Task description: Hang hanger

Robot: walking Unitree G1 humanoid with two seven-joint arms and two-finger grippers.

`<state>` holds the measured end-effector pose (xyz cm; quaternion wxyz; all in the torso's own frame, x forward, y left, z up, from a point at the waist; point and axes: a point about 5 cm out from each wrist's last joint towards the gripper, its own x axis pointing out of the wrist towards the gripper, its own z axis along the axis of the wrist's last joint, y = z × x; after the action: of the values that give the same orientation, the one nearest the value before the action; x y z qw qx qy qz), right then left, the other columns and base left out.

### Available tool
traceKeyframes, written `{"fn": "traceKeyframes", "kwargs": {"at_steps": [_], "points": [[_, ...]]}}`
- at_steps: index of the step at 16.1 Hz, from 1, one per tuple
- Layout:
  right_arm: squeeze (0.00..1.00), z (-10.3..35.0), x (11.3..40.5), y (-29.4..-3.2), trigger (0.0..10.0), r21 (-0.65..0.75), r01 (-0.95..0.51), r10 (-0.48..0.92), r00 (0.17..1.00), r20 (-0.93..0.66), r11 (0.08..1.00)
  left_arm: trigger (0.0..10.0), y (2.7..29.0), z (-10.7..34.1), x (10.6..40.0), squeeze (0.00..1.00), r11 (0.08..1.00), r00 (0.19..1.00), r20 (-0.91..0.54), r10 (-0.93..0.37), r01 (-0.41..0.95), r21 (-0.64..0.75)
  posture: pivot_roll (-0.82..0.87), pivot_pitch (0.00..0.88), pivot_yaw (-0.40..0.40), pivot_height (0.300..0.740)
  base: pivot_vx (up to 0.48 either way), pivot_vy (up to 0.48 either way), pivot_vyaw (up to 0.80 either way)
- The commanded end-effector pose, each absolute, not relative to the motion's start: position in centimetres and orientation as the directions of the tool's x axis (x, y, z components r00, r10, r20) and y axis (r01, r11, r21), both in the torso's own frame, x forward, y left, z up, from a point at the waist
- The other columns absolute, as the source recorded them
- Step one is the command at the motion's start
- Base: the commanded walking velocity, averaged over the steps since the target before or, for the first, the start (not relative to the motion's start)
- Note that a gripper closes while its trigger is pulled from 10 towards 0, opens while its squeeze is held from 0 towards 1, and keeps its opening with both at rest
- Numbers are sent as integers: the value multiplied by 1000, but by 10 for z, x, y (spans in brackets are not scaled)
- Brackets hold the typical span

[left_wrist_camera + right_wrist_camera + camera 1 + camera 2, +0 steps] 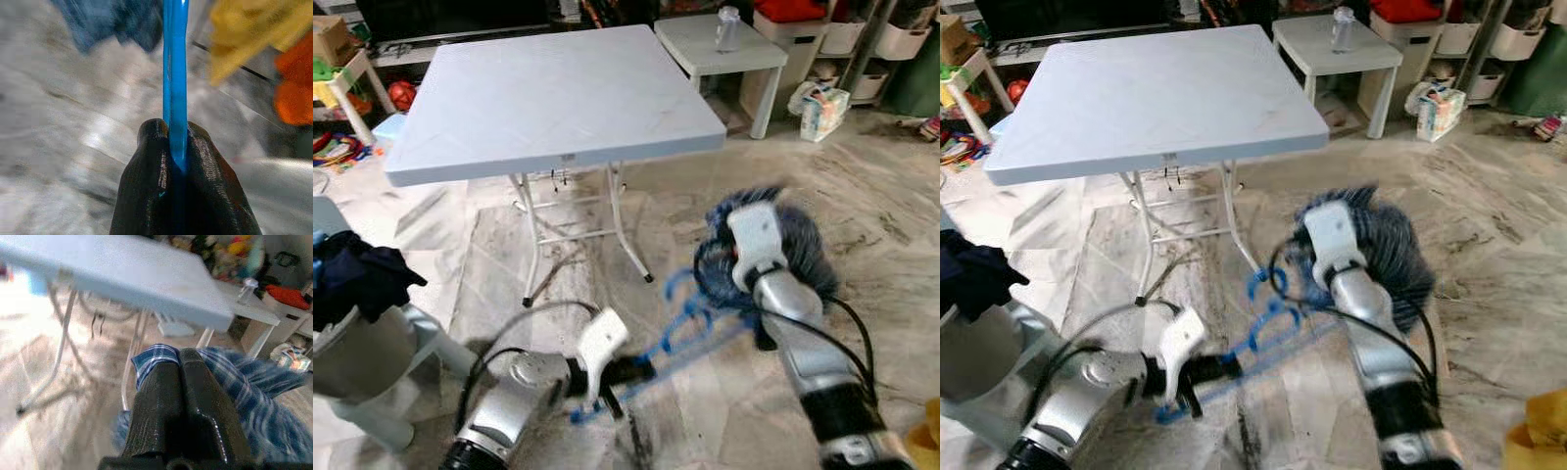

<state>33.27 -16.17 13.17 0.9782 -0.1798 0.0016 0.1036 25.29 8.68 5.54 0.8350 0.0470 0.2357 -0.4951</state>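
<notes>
Blue hanger [651, 357] held low over the floor, between the two arms. Left gripper [176, 147] clenched on one end of its bar; left wrist view shows the blue bar pinched between the black fingers [149, 161]. Long axis runs diagonally from the left gripper up toward the right arm, hook end near the right wrist.

Right gripper [181, 382] closed, pinching the blue plaid shirt [254, 396], which bunches around that wrist, touching or just beside the hanger's hook end; blur hides which.

Folding tabletop [558, 98] stands ahead, legs near the right arm. Open marble floor [862, 215] to the robot's right gives room. No rail visible; hanging not yet done, I'd judge.
</notes>
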Motion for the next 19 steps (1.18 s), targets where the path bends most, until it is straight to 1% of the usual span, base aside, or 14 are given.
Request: {"fn": "traceKeyframes", "kwargs": {"at_steps": [1, 3, 4, 6, 7, 9, 12, 13, 14, 15, 16, 17, 18, 19], "points": [[0, 131, 332, -181, 0, -383, -140, 134, 990, -43, 913, 0, 96, 60, 258, 0, 541, 451, -416, -789, 832, -124, -63, 66, 2, 740, 0, 0, 0], [0, 128, 330, -213, 0, -433, 17, -41, 998, -45, 901, 0, 101, 65, 253, 0, 544, 470, -350, -810, 825, -153, -66, 66, 4, 740, 0, 0, 0], [0, 128, 329, -219, 0, -432, 60, -87, 995, -42, 900, 0, 102, 66, 250, 0, 529, 456, -339, -823, 832, -165, -66, 65, 6, 740, 0, 0, 0], [0, 125, 324, -246, 0, -350, 257, -291, 956, -46, 901, 0, 106, 70, 239, 0, 509, 452, -288, -844, 843, -171, -59, 64, 6, 740, 0, 0, 0], [0, 124, 324, -249, 0, -327, 291, -323, 945, -48, 899, 0, 108, 71, 238, 0, 519, 464, -279, -841, 838, -169, -59, 64, 6, 740, 0, 0, 0], [0, 121, 321, -252, 0, -234, 373, -395, 917, -54, 898, 0, 118, 77, 238, 0, 628, 595, -227, -771, 771, -110, -42, 62, 5, 740, 0, 0, 0], [0, 118, 322, -244, 0, -181, 380, -397, 915, -68, 907, 0, 116, 82, 226, 0, 637, 613, -179, -770, 758, -141, -31, 61, 2, 740, 0, 0, 0], [0, 118, 320, -239, 0, -182, 368, -384, 921, -62, 912, 0, 122, 85, 227, 0, 717, 702, -148, -697, 687, -117, -26, 62, 0, 740, 0, 0, 0], [0, 117, 315, -235, 0, -125, 344, -353, 934, -58, 931, 0, 138, 85, 236, 0, 846, 840, -132, -527, 532, 10, -17, 62, -2, 740, 0, 0, 0], [0, 117, 312, -230, 0, -85, 310, -315, 948, -55, 947, 0, 146, 83, 239, 0, 899, 892, -145, -428, 437, 36, -17, 63, -1, 740, 0, 0, 0], [0, 118, 307, -219, 0, -17, 219, -220, 974, -53, 976, 2745, 158, 82, 240, 0, 938, 936, -157, -314, 332, 102, -18, 63, -1, 740, 0, 0, 0], [0, 124, 299, -207, 0, 16, 109, -108, 994, -20, 994, 4078, 165, 83, 238, 0, 955, 961, -145, -237, 258, 147, -21, 62, 5, 740, 0, 0, 0], [0, 130, 291, -202, 0, -15, 49, -49, 999, 17, 999, 4549, 172, 83, 236, 0, 963, 979, -146, -143, 172, 208, -23, 57, 9, 740, 0, 0, 0], [0, 134, 283, -202, 0, -12, 37, -36, 999, 40, 999, 10000, 177, 84, 235, 0, 970, 986, -147, -77, 108, 219, -22, 52, 12, 740, 0, 0, 0]]}}
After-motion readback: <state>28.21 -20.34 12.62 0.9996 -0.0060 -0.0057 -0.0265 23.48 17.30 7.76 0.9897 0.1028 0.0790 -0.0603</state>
